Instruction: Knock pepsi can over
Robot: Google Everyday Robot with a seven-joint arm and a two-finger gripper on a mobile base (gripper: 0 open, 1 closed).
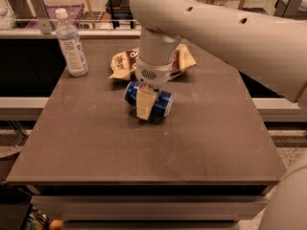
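The pepsi can (160, 102), dark blue, lies on its side on the dark table (144, 147), a little behind the table's middle. My gripper (144, 107) hangs straight down over the can from the big white arm, with one cream finger (144, 104) across the can's front. The other finger is hidden behind the can.
A clear water bottle (70, 43) with a white cap stands at the back left of the table. A brown-and-cream snack bag (125, 61) lies just behind the can, partly hidden by the arm. A shelf rail runs behind the table.
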